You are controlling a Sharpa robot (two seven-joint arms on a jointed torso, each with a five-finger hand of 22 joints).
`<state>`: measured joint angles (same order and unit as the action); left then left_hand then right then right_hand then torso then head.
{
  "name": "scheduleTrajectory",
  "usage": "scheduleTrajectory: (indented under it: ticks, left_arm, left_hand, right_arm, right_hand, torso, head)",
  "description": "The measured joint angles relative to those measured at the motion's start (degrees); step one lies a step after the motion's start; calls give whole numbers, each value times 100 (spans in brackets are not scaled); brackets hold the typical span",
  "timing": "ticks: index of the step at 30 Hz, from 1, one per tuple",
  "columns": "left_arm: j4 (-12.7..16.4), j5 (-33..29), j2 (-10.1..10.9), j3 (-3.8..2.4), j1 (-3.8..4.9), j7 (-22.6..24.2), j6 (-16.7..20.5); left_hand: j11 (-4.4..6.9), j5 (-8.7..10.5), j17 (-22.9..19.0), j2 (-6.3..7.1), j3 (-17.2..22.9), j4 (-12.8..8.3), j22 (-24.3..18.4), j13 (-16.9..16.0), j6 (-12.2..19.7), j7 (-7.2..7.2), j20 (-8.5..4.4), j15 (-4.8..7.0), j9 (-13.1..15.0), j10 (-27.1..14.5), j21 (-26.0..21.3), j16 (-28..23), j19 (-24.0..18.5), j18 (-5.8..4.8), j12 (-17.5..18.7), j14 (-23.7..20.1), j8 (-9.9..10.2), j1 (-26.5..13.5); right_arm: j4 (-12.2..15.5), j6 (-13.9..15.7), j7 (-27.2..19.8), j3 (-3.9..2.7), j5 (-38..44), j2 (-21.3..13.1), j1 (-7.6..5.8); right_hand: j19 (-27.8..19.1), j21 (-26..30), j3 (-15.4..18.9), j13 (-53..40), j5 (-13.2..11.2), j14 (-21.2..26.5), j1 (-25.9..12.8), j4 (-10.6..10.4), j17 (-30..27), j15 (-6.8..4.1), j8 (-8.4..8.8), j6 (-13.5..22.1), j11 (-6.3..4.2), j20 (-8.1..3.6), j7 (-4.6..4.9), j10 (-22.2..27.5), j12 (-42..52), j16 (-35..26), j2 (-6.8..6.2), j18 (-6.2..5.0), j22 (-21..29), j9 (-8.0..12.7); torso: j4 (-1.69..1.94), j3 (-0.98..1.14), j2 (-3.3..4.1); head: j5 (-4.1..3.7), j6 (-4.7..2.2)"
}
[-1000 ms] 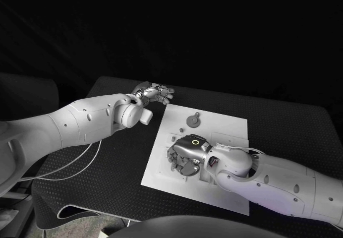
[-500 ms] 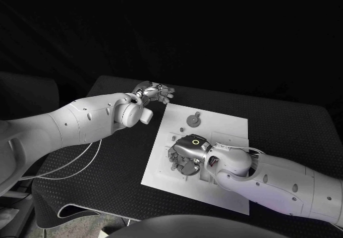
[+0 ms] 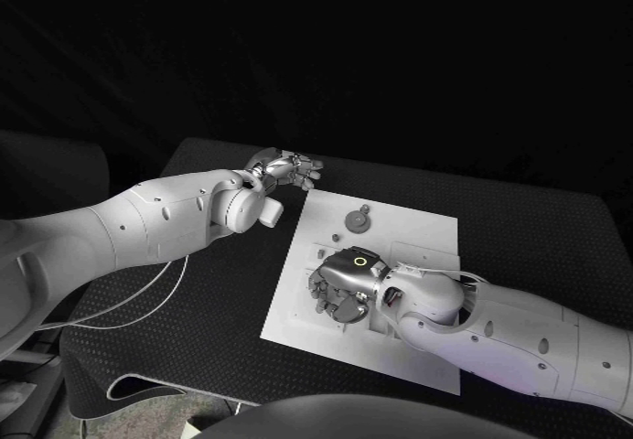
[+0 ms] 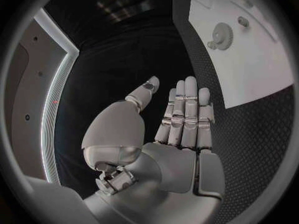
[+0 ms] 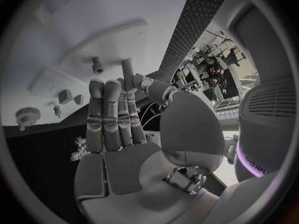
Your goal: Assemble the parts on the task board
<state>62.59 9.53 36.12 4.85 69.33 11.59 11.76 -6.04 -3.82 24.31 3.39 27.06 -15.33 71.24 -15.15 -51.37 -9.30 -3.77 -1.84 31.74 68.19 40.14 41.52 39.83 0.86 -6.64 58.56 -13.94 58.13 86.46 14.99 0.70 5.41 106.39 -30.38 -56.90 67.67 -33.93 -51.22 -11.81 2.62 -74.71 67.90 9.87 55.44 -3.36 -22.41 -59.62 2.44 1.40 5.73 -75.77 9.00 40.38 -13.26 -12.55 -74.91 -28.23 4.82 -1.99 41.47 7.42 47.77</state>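
The white task board [image 3: 409, 240] lies in the middle of the black table. A round gear part [image 3: 359, 219] sits near its far edge. My right hand [image 3: 343, 285] hovers low over the board's middle, hiding the parts under it. In the right wrist view its fingers [image 5: 112, 115] hold a small peg against the thumb, and beyond them I see another peg [image 5: 97, 64], two small blocks [image 5: 65, 96] and the gear [image 5: 27, 115]. My left hand [image 3: 285, 169] floats off the board's far left corner, its flat palm [image 4: 181, 127] empty, with the gear [image 4: 221, 34] beyond it.
A thin white cable [image 3: 139, 306] loops over the table below my left arm. The black table [image 3: 528, 219] stretches bare to the right of the board. My right forearm [image 3: 528, 334] crosses the board's right edge.
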Motion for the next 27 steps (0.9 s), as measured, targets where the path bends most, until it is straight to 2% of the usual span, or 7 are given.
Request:
scheduleTrajectory:
  ticks: [14, 27]
  left_arm:
    - [-7, 0, -10, 0, 0, -2, -6]
    - [-7, 0, -9, 0, 0, -6, -14]
  left_hand:
    - [0, 0, 5, 0, 0, 0, 5, 0, 0, 0, 0, 0, 0, 0, -23, 0, 0, 0, 0, 0, 0, 0]
    - [0, 0, 11, 0, 0, 0, 4, -1, 0, 0, 0, 0, -1, 0, -23, 0, 0, 0, -1, 0, 0, 0]
  right_arm:
    - [-47, -47, -2, 52, -3, 39, 8]
    - [-92, -79, 27, 69, 143, 72, 11]
  right_hand:
    - [20, 1, 1, 0, -1, 5, 0, 0, 1, 4, 1, 0, 11, -16, 0, -11, 31, 12, 0, 0, 0, 0]
    - [28, 1, -17, 0, -2, -11, 0, 20, 1, -6, 1, 1, 13, -8, 0, -13, 30, 12, 0, 0, -2, -7]
  torso:
    - [1, 1, -1]
    - [-2, 7, 0]
  head:
    - [-8, 8]
    - [-5, 16]
